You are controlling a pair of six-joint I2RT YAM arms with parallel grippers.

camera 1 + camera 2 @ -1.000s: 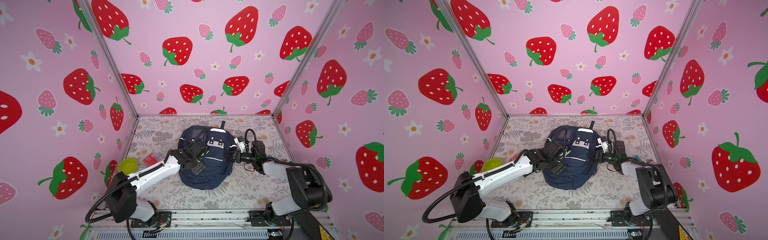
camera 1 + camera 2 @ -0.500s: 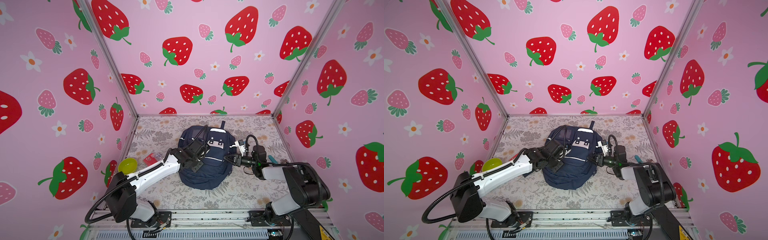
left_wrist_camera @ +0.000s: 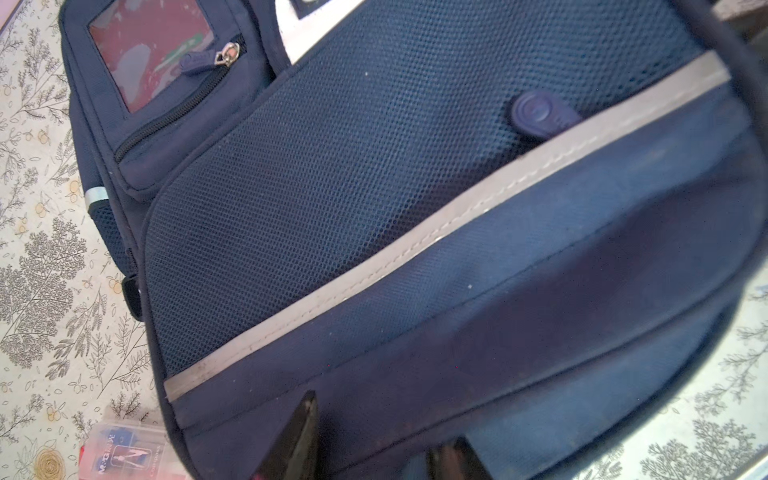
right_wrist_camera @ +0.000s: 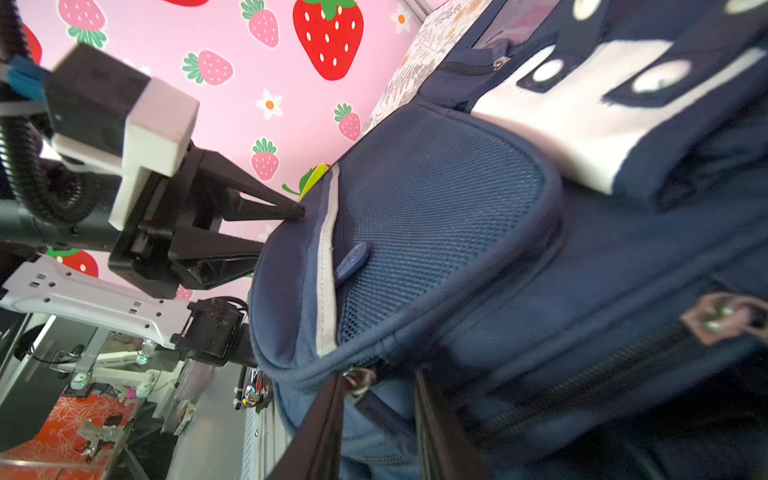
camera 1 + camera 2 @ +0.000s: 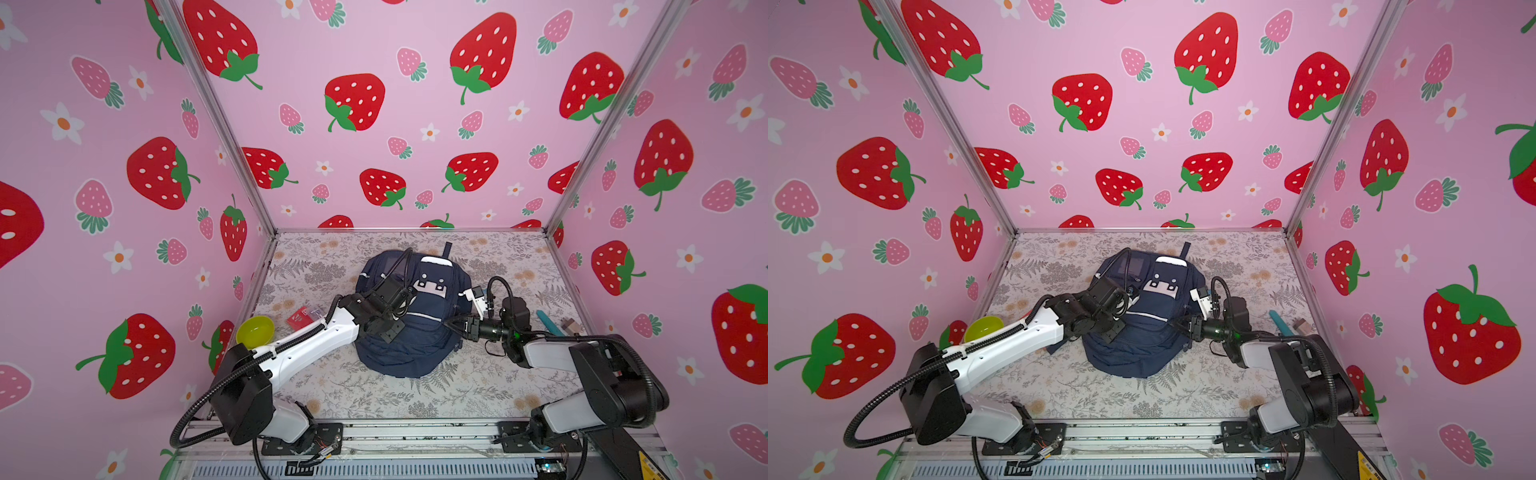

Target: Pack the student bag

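Observation:
The student bag (image 5: 419, 332) (image 5: 1142, 340), navy with pale stripes and a white-and-navy patch, lies flat mid-table in both top views. My left gripper (image 5: 402, 322) (image 5: 1121, 322) reaches over its left side. In the left wrist view the left gripper (image 3: 382, 440) presses its fingers (image 3: 301, 436) into the front pocket below the stripe. In the right wrist view the left gripper (image 4: 282, 232) has its jaws open at that pocket. My right gripper (image 5: 451, 324) (image 5: 1177, 326) (image 4: 382, 415) is at the bag's right side, its jaws open with a zip pull (image 4: 361, 380) between them.
A yellow-green bowl (image 5: 254, 330) and a red packet (image 5: 300, 318) lie left of the bag, under my left arm. A clear plastic box (image 3: 124, 453) shows by the bag's corner. A teal pen-like item (image 5: 546, 322) and a small grey object (image 5: 570, 325) lie near the right wall.
Both grippers have their jaws open at the bag. The right gripper has dropped lower and moved in against the bag's right side; the left arm has barely shifted.

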